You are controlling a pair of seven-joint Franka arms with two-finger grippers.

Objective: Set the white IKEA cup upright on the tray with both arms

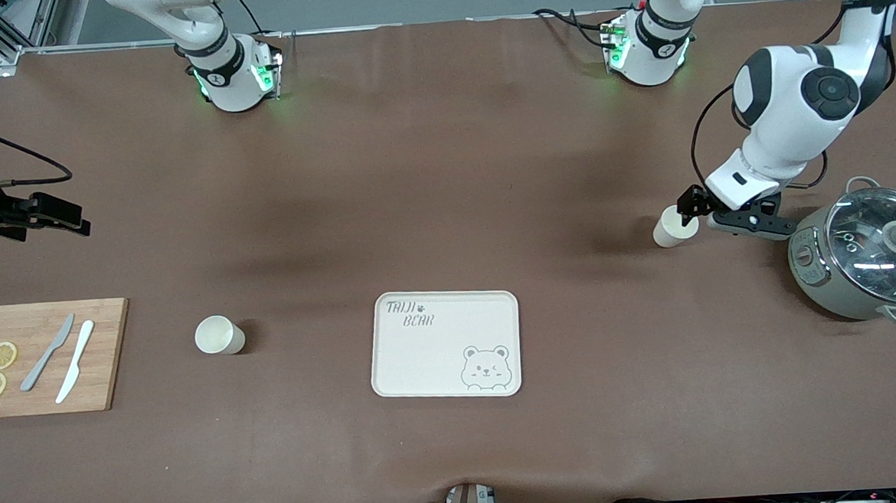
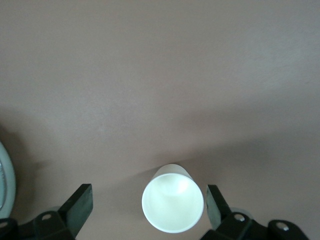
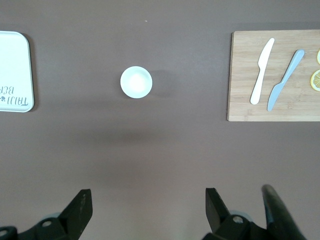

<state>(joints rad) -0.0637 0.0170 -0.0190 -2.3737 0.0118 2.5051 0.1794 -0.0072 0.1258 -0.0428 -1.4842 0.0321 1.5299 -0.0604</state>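
Note:
A white cup (image 1: 675, 226) stands mouth up on the brown table toward the left arm's end. My left gripper (image 1: 689, 212) is well above this cup, open. In the left wrist view the cup (image 2: 172, 205) sits between the spread fingers of the left gripper (image 2: 147, 200), close to one finger (image 2: 216, 202) and apart from the other. A second white cup (image 1: 220, 335) stands beside the cream bear tray (image 1: 447, 343). My right gripper (image 1: 71, 221) hangs open and empty over the table at the right arm's end. Its wrist view (image 3: 147, 202) shows that cup (image 3: 136, 82) and the tray's edge (image 3: 15, 70).
A grey-green pot with a glass lid (image 1: 866, 252) stands close beside the left gripper, toward the table's end. A wooden cutting board (image 1: 39, 357) with two knives and lemon slices lies at the right arm's end, nearer the front camera than the right gripper.

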